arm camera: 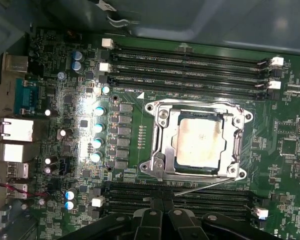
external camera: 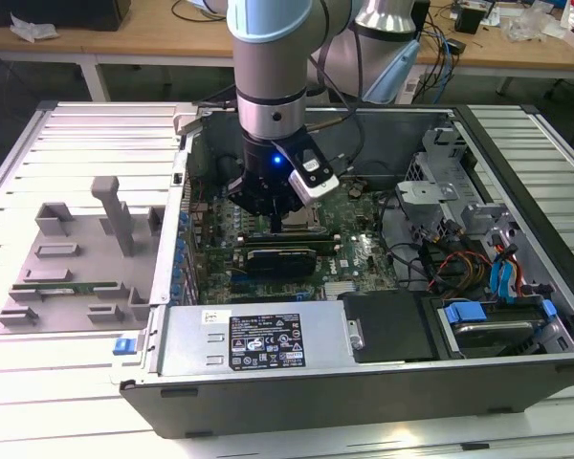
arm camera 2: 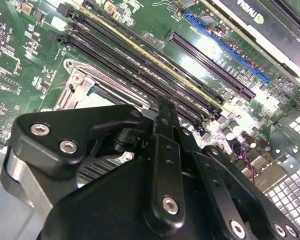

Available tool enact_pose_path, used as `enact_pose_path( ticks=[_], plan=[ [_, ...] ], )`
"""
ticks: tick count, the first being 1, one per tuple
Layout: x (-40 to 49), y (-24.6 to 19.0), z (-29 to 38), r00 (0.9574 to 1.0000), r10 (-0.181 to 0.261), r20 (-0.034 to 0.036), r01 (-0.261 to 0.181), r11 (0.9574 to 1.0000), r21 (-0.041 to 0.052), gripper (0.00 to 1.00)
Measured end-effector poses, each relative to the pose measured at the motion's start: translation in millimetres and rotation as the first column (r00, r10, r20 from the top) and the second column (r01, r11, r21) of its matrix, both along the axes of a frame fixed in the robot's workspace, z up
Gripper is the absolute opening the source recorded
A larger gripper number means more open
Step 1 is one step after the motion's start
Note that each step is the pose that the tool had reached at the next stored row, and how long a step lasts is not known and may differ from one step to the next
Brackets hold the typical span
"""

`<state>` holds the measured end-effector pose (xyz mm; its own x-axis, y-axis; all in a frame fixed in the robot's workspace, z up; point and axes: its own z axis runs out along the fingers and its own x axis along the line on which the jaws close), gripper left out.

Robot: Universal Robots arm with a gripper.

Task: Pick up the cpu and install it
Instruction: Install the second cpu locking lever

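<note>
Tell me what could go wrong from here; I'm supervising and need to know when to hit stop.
The cpu lies inside the socket frame; if it sits slightly askew, a downward push could damage contacts. The gripper hangs low over the motherboard, close to the memory slots, so a sideways move might clip them.

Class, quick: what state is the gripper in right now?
Gripper: shut and empty; it hangs over the socket, where the cpu sits.
</note>
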<state>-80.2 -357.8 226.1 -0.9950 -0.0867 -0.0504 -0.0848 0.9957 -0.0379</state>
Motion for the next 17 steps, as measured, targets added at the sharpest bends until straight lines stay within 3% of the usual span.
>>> enact_pose_path(
  ticks=[10, 13, 14, 15, 17],
  plan=[
    [-1.0, 0.0, -2.5, 1.0000, 0.007, 0.0000, -0.007, 1.0000, -0.0001, 0.11],
    [-1.1, -0.1, -3.0, 1.0000, 0.008, 0.0002, -0.008, 0.9997, 0.0233, 0.11],
    [-1.1, -0.6, -3.0, 1.0000, 0.008, 0.0003, -0.008, 0.9991, 0.0424, 0.11],
    [-1.1, -1.9, -3.3, 1.0000, 0.008, 0.0005, -0.008, 0.9985, 0.0539, 0.11],
    [-1.1, -7.7, -3.4, 1.0000, 0.008, 0.0004, -0.008, 0.9985, 0.0543, 0.11]
  ],
)
